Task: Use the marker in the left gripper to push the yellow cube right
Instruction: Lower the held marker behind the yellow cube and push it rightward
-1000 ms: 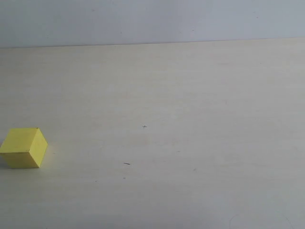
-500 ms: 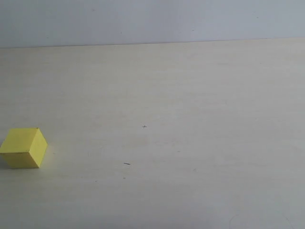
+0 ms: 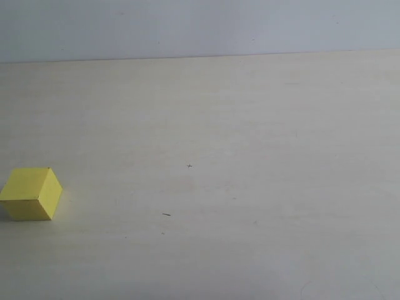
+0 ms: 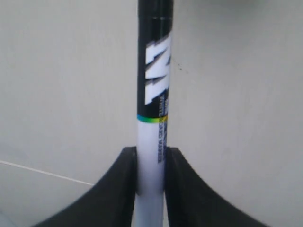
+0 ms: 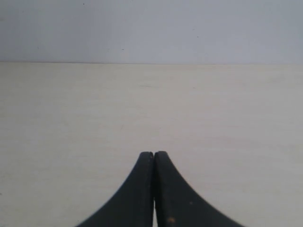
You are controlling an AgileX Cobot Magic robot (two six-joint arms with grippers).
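Observation:
The yellow cube (image 3: 31,194) rests on the pale table at the far left edge of the exterior view, with neither arm showing there. In the left wrist view my left gripper (image 4: 151,152) is shut on the marker (image 4: 154,94); its white barrel sits between the two black fingers and its black lettered band and cap stick out beyond them. The cube does not show in that view. My right gripper (image 5: 154,153) is shut with nothing between its fingers, over bare table.
The pale table (image 3: 237,156) runs to a grey wall (image 3: 200,28) at the back. A thin white line (image 4: 42,172) crosses the surface under the left gripper. A few small dark specks (image 3: 166,214) mark the tabletop.

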